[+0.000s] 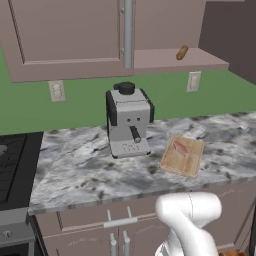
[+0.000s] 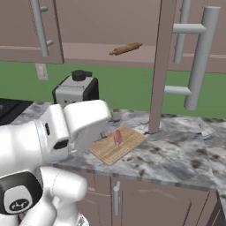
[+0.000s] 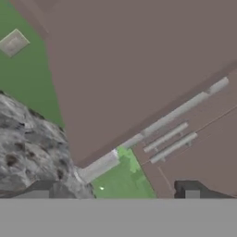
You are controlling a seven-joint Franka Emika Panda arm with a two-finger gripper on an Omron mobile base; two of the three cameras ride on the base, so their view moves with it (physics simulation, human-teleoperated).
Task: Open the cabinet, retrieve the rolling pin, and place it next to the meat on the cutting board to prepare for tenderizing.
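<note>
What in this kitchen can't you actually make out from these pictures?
- Cabinet interior above the rolling pin: cut off by the top edge, both base views.
- Coffee machine lower half: hidden behind the white arm, right base view.
- Meat surface detail: too small on the cutting board, left base view.
- Stove: cut off by the left edge.

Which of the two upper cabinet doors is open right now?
The right-hand door is swung out edge-on over the counter, exposing the rolling pin on the shelf. The left-hand door is closed flat against the cabinet.
</note>
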